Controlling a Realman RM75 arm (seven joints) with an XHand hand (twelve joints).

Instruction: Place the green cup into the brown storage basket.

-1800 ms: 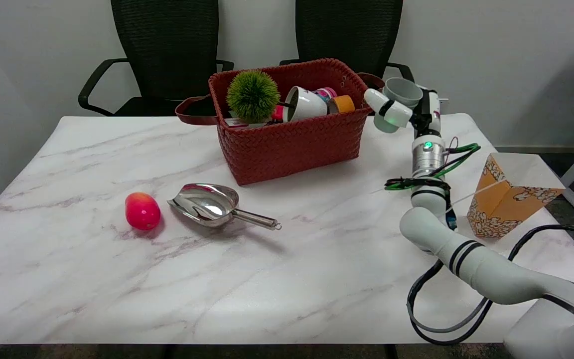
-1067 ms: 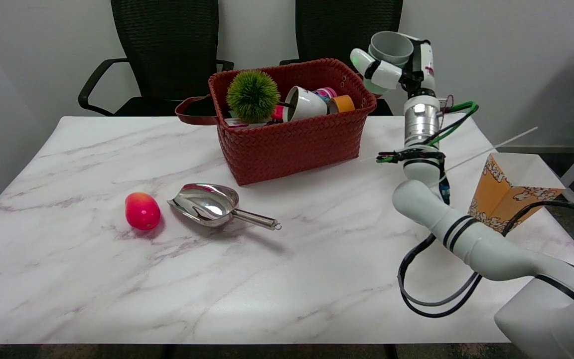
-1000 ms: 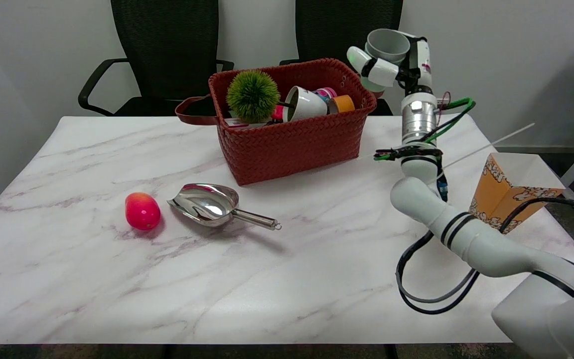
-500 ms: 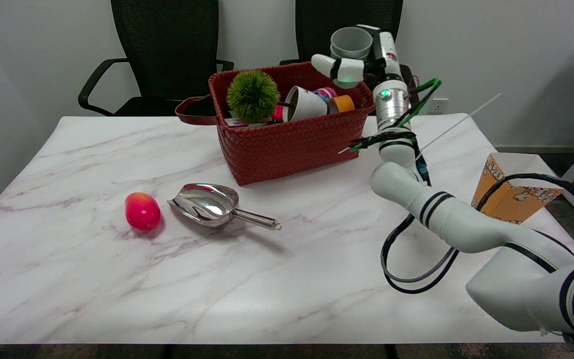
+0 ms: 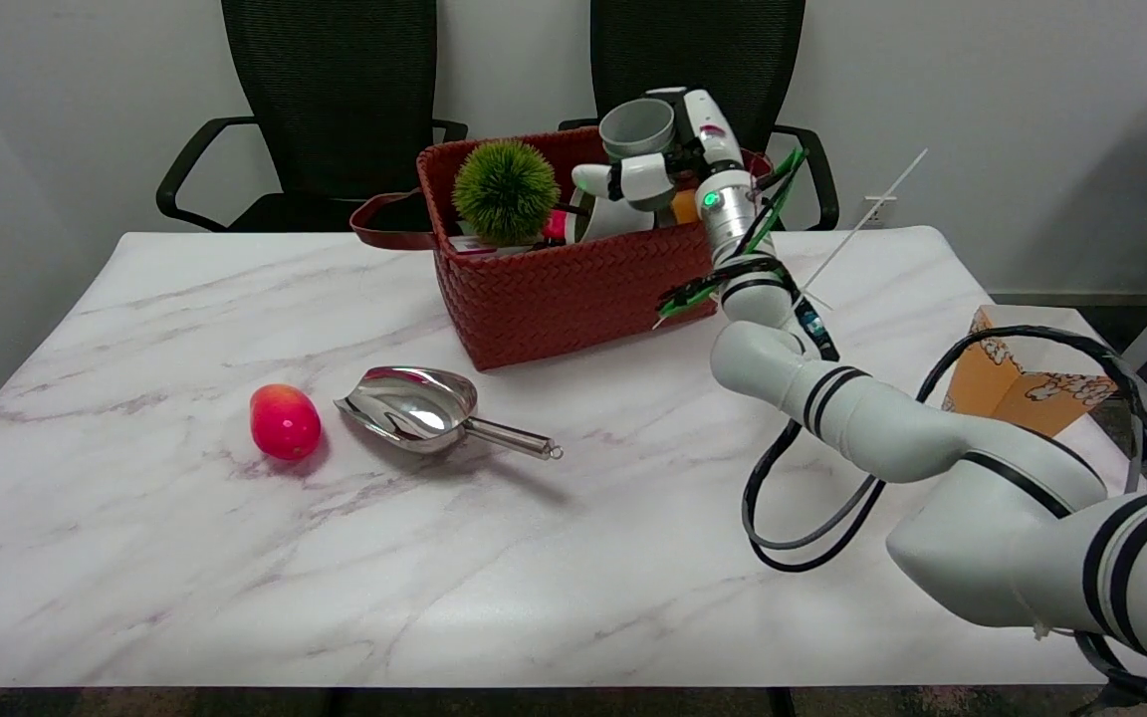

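I have the green cup (image 5: 637,127) wrapped in my right hand (image 5: 668,164), fingers curled round its body, mouth facing up and the cup roughly upright. Over the last couple of seconds I have lifted it from beside the far right corner of the brown storage basket (image 5: 583,279), carried it up past the rim, and swept it leftward; half a second ago it sat higher and closer to the right wall, and now it has come down and further in, so it hangs over the basket's interior, above the white mug (image 5: 601,214) lying on its side there. That means the transport is essentially done and I judge the release is what remains.

The basket is already crowded: the green spiky ball (image 5: 506,191) fills the left part, the mug the middle, and something orange (image 5: 685,204) peeks out behind my wrist. I cannot tell how much free floor is left under the cup, since my hand hides it. I would ease down a little more before letting go, because a drop from here could bounce off the mug. On the table (image 5: 235,558), the red fruit (image 5: 285,421) and the metal scoop (image 5: 419,408) have not moved
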